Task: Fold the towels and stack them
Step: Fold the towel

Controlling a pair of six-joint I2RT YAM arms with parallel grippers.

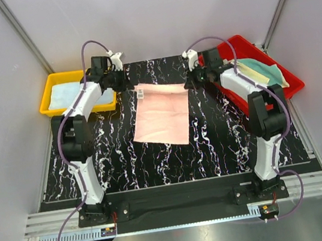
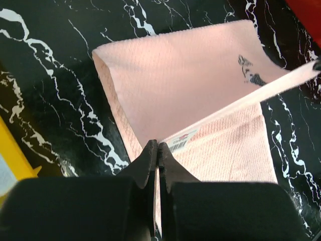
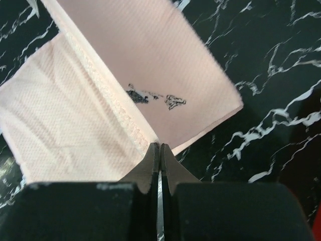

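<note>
Top view puts you mid-fold: left gripper (image 1: 128, 84) and right gripper (image 1: 191, 81) each pinch a pink towel (image 1: 160, 116) corner; towels (image 1: 263, 72) in the red bin (image 1: 294, 84) remain.

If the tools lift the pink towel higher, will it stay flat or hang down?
Probably hangs down: the towel folds over sharply at the left tool and right tool. Likely light, being thin. Its textured weave probably resists slipping.

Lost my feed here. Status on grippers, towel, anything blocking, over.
Left gripper shut on pink towel, far corner. Right gripper shut on its other far corner. Far edge lifted, rest flat. Nothing blocking.
</note>
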